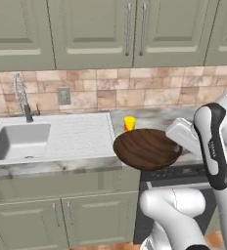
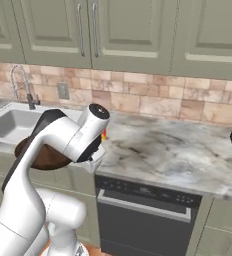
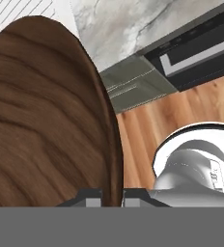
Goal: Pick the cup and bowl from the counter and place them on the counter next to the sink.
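Wood-grain surface of the wide, shallow dark brown bowl [image 3: 46, 120] lies closest to the hand camera, its rim running down between the two dark finger tips of the two-finger gripper [image 3: 111, 195], which is clamped on that rim. From the left base camera the bowl [image 1: 147, 148] hangs tilted in the air, just past the front edge of the grey-white marbled stone counter [image 1: 149, 119], partly over the black appliance front [image 1: 179, 178] and beside the ribbed drainboard of the white rectangular sink [image 1: 52, 136]. Judgement: carry phase of the second item; the bowl is lifted but not yet set down. Small yellow cylindrical cup with a red-orange mark [image 1: 129, 123] stands upright on the counter just beside the drainboard, directly behind the bowl. Risks, as judged: the grip is an edge pinch on a broad, tilted dish, so a quick swing could make it pivot or slip out; lowering it straight ahead could knock the cup over, since free counter between drainboard and cup looks narrow; coming in low could catch the counter edge. Other items, largest first: olive-green wall cabinets [image 1: 110, 29], tan tiled backsplash [image 1: 135, 90], metal faucet [image 1: 25, 100], wall outlet [image 1: 63, 95].
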Robot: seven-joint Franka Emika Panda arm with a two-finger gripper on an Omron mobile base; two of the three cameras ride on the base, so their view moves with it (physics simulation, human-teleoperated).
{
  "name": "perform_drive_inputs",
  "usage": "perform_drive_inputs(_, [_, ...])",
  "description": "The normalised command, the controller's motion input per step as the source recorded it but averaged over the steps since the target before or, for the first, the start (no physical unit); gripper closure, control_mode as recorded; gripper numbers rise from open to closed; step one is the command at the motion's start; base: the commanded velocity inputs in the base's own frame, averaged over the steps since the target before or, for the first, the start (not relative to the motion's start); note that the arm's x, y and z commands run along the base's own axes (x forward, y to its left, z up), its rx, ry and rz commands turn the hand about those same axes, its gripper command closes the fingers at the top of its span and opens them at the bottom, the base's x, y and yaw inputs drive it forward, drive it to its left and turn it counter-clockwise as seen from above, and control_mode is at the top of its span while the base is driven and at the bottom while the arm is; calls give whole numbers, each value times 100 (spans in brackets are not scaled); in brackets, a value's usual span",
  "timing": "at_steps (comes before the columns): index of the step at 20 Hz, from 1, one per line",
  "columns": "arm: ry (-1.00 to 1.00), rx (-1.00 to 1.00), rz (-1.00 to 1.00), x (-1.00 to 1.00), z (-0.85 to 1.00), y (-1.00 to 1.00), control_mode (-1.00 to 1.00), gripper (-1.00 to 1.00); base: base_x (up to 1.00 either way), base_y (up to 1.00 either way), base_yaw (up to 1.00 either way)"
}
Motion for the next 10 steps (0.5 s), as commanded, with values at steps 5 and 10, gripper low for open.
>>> perform_drive_inputs(5, [0,0,0,0,0,0,100,100,7,0,-25])
perform_drive_inputs(10, [0,0,0,0,0,0,100,100,19,0,-27])
